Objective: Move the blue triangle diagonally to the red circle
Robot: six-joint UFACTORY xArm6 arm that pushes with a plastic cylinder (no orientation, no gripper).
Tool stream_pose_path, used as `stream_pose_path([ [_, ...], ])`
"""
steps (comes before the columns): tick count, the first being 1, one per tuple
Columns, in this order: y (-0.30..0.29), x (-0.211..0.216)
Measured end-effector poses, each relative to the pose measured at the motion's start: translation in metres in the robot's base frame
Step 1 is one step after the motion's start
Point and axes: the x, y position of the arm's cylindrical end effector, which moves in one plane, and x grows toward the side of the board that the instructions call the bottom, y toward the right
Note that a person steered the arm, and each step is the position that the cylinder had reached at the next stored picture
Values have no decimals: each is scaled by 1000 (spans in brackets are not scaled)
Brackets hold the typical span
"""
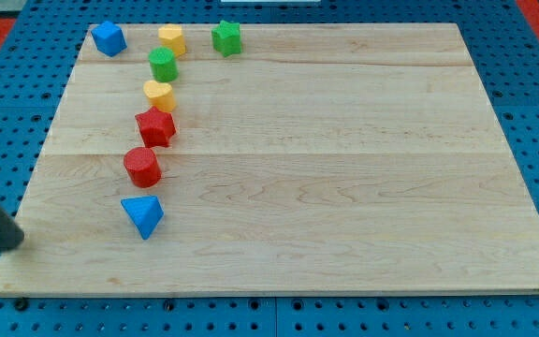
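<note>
The blue triangle (143, 215) lies at the board's lower left. The red circle (142, 167) sits just above it, with a small gap between them. My tip (13, 242) is at the board's left edge, well to the left of the blue triangle and slightly lower, touching no block. The rod runs up and off the view's left.
Above the red circle a column of blocks runs up the view: a red star (155, 126), a yellow heart (159, 95), a green block (163, 64) and a yellow block (171, 39). A blue block (109, 38) and a green star (226, 37) lie at the top edge. The wooden board (344, 187) rests on blue pegboard.
</note>
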Motion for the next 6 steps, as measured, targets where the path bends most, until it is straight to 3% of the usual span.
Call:
stream_pose_path([
  [1, 75, 24],
  [2, 159, 4],
  [3, 149, -41],
  [4, 100, -103],
  [5, 86, -109],
  [6, 145, -75],
])
